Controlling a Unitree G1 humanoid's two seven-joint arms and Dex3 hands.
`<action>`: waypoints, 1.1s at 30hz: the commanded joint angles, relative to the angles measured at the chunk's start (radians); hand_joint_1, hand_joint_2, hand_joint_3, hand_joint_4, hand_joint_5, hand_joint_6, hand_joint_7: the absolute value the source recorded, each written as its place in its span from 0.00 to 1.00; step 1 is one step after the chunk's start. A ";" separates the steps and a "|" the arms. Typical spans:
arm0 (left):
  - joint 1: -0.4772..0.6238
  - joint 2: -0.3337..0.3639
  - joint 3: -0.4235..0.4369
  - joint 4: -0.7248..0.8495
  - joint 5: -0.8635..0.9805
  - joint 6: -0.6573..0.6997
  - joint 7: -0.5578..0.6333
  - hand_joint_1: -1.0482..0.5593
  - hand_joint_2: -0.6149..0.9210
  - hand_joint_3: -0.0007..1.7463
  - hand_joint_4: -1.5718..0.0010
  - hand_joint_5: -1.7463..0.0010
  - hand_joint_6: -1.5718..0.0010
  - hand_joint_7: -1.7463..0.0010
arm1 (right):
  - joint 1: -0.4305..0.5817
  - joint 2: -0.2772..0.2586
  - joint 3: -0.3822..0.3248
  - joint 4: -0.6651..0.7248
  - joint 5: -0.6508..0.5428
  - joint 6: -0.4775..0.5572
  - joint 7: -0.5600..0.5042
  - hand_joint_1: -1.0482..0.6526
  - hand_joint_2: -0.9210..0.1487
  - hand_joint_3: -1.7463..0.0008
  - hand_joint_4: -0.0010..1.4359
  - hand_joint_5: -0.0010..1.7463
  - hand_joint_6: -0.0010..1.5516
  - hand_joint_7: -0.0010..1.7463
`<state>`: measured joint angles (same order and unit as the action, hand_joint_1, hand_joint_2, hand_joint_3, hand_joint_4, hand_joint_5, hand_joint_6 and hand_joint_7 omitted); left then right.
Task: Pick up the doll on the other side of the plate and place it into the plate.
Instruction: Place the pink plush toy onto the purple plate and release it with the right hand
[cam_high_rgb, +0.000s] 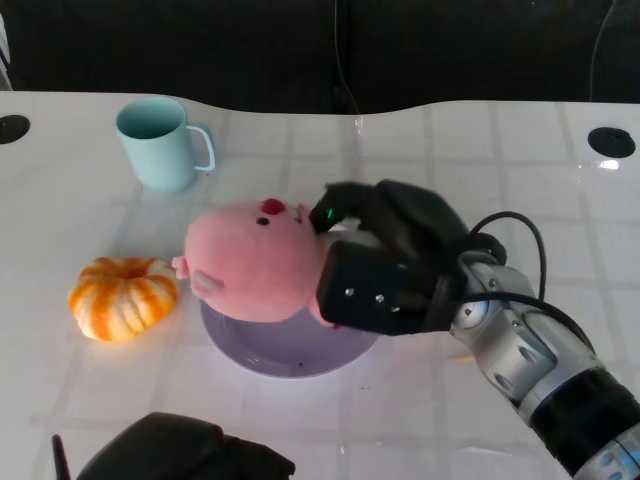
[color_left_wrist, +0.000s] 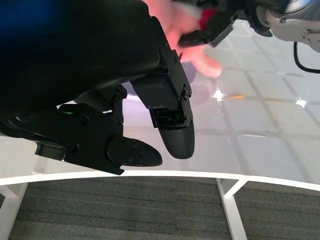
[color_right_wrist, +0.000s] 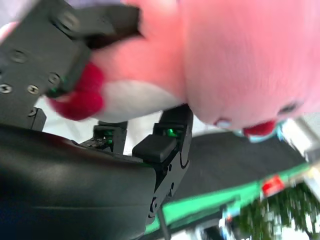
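A pink plush doll (cam_high_rgb: 255, 262) with a red nose lies over the lilac plate (cam_high_rgb: 290, 355) in the middle of the table. My right hand (cam_high_rgb: 390, 262) grips the doll from its right side, fingers wrapped over its top. The right wrist view shows the doll (color_right_wrist: 240, 60) filling the picture, held between the black fingers (color_right_wrist: 165, 145). My left hand (cam_high_rgb: 185, 452) stays low at the near table edge; in the left wrist view its fingers (color_left_wrist: 172, 125) are apart and hold nothing. That view also shows the doll (color_left_wrist: 175, 22) and the plate (color_left_wrist: 200, 95) beyond them.
A light blue mug (cam_high_rgb: 160, 142) stands at the back left. An orange pumpkin toy (cam_high_rgb: 122, 297) lies left of the plate, near the doll's head. The white table's far edge curves in front of a dark backdrop.
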<state>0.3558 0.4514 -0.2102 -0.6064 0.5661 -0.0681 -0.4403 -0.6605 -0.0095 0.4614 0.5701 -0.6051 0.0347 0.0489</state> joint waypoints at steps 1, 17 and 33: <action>-0.005 0.007 -0.002 -0.005 0.010 -0.005 0.007 0.55 1.00 0.10 0.51 0.28 0.39 0.71 | -0.018 -0.034 0.018 -0.044 -0.018 0.035 0.061 0.28 0.00 0.88 0.21 0.11 0.20 0.00; -0.008 0.002 -0.003 0.004 0.014 -0.005 0.008 0.55 1.00 0.11 0.51 0.27 0.38 0.73 | 0.085 -0.148 0.021 -0.357 -0.028 0.085 0.208 0.18 0.00 0.86 0.09 0.08 0.12 0.01; -0.050 -0.006 -0.020 0.027 0.013 0.009 0.000 0.54 1.00 0.13 0.52 0.26 0.38 0.72 | 0.503 -0.279 -0.256 -0.671 0.246 -0.207 0.131 0.46 0.01 0.91 0.50 0.50 0.51 0.13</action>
<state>0.3094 0.4386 -0.2328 -0.5850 0.5780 -0.0634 -0.4394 -0.1909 -0.2592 0.2420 -0.0880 -0.3897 -0.1392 0.1889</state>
